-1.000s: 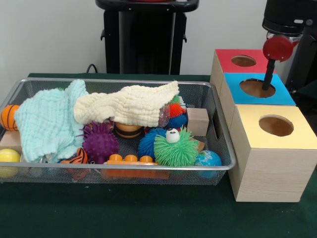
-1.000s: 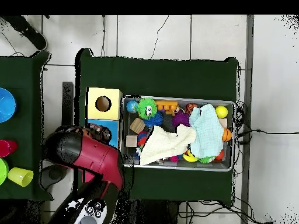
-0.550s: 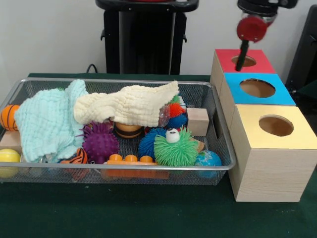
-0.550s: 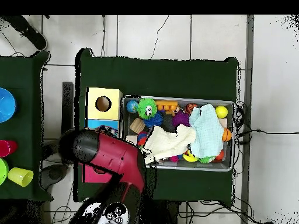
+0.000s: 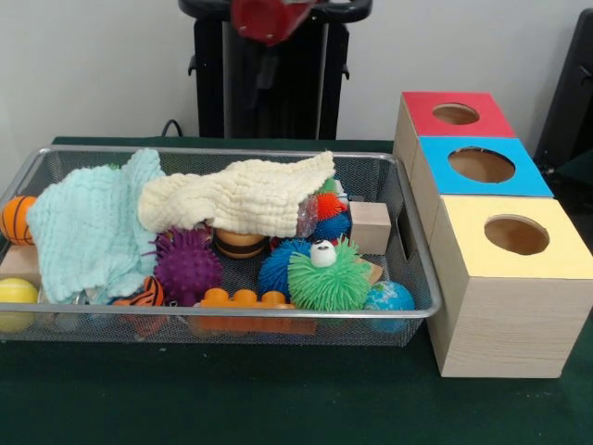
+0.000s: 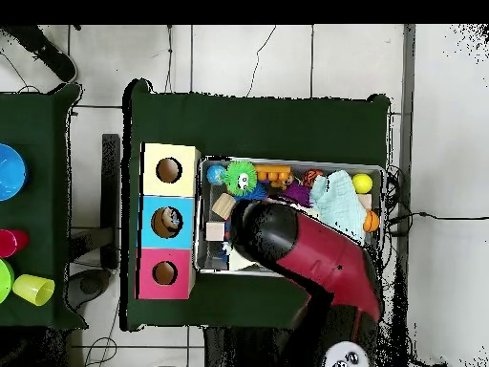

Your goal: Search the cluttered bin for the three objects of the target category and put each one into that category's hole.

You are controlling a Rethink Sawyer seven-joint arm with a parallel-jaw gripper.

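The red and black arm [image 6: 310, 256] reaches over the wire bin [image 5: 412, 243] on the green worktop [image 5: 278, 399], its gripper [image 5: 269, 20] blurred at the top of the front view, so whether it is open or holding anything cannot be told. Spiky balls, green [image 5: 329, 275] and purple [image 5: 186, 265], lie in the bin beside two cloths, with the red [image 5: 454, 113], blue [image 5: 482, 165] and yellow [image 5: 515, 236] hole boxes just beside it.

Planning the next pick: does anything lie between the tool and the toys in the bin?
Yes. A cream cloth drapes over the middle toys in the bin, and a mint cloth covers its left part in the front view.
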